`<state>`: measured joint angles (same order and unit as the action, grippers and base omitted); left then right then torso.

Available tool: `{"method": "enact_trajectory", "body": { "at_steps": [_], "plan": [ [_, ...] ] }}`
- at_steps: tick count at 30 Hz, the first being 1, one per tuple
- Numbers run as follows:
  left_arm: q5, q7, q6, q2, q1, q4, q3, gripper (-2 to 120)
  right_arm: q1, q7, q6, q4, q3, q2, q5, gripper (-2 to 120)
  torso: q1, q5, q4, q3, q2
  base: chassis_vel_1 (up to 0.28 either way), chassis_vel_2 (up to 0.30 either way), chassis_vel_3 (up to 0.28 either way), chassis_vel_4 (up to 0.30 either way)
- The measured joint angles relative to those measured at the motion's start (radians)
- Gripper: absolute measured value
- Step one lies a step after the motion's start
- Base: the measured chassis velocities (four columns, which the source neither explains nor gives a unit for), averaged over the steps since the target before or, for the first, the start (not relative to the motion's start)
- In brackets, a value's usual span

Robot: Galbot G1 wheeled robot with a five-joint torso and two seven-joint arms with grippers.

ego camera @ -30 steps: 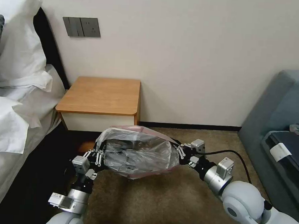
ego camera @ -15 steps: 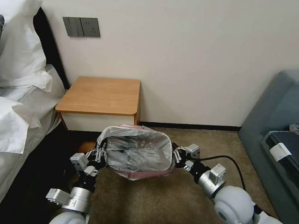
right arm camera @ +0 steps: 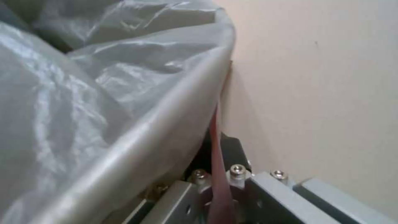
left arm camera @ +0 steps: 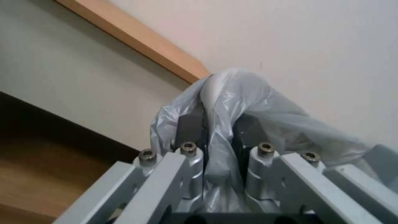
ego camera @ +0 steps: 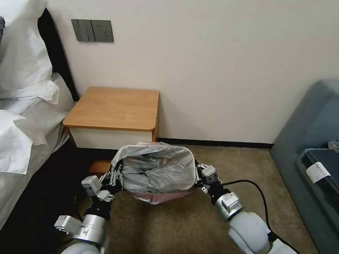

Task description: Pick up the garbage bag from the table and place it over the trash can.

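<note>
Left claw (ego camera: pixel 114 176) is pinching one side of the garbage bag (ego camera: pixel 157 171), right claw (ego camera: pixel 198 176) is clamping the opposite side by the pinkish-red edge; the bag is hanging spread open between them, just in front of the table (ego camera: pixel 115 108) and lower than its top; the crinkled plastic is hiding whatever is under it, so the trash can is hard to make out.

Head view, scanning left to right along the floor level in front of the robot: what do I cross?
Bed → left gripper, shut on the garbage bag's edge → garbage bag, spread open over the trash can → right gripper, shut on the opposite edge → bare carpet → grey sofa.
</note>
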<state>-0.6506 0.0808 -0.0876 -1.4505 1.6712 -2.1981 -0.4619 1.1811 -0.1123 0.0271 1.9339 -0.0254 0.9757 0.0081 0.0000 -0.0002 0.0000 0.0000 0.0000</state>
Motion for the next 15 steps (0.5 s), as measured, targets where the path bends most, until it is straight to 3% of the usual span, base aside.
{"method": "enact_trajectory", "body": {
  "at_steps": [8, 15],
  "plan": [
    [-0.024, -0.010, 0.023, -0.004, 0.015, -0.010, 0.023, 7, -0.028, -0.053, 0.001, -0.088, 0.012, 0.062, -0.192, 0, 0.000, 0.0001, 0.0001, 0.000, 0.000, 0.000, 0.000, 0.000, 0.000],
    [-0.035, -0.010, 0.023, -0.008, 0.018, -0.010, 0.025, 7, -0.029, -0.078, 0.016, -0.136, 0.002, 0.072, -0.303, 0, 0.000, 0.0001, 0.0000, 0.000, 0.000, 0.000, 0.000, 0.000, 0.000]
  ]
}}
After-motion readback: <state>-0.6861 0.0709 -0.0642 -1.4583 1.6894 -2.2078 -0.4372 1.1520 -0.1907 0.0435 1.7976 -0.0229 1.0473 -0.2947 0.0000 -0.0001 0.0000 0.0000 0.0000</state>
